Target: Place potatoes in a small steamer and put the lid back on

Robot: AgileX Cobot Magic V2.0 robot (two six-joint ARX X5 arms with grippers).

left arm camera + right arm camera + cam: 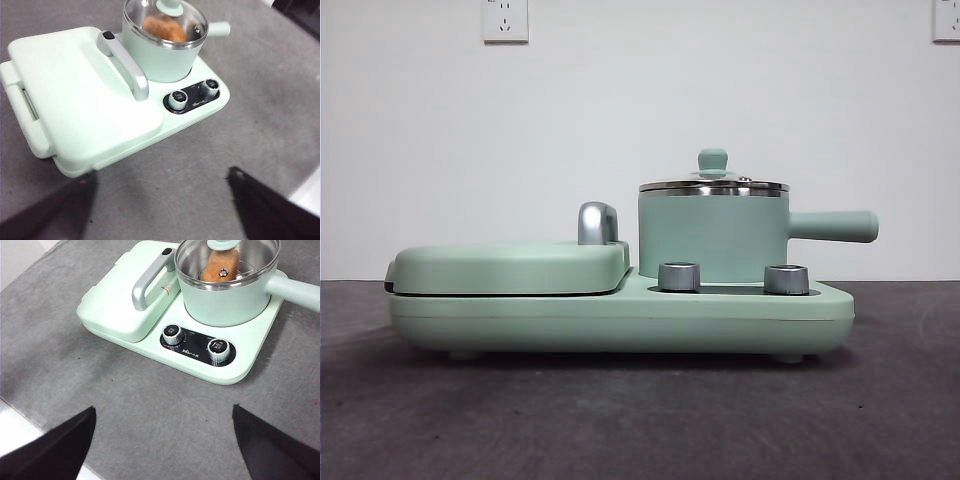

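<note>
So the potato [163,27] only shows blurry through the glass lid [713,184] sitting on the small steamer [712,235] at frame center-right, left gripper [162,200] and right gripper [162,440] both spread wide, empty

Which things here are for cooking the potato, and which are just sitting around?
For the job:
potato
small steamer
glass lid

Just there:
griddle cover
silver griddle handle
two dials
wall sockets
</note>
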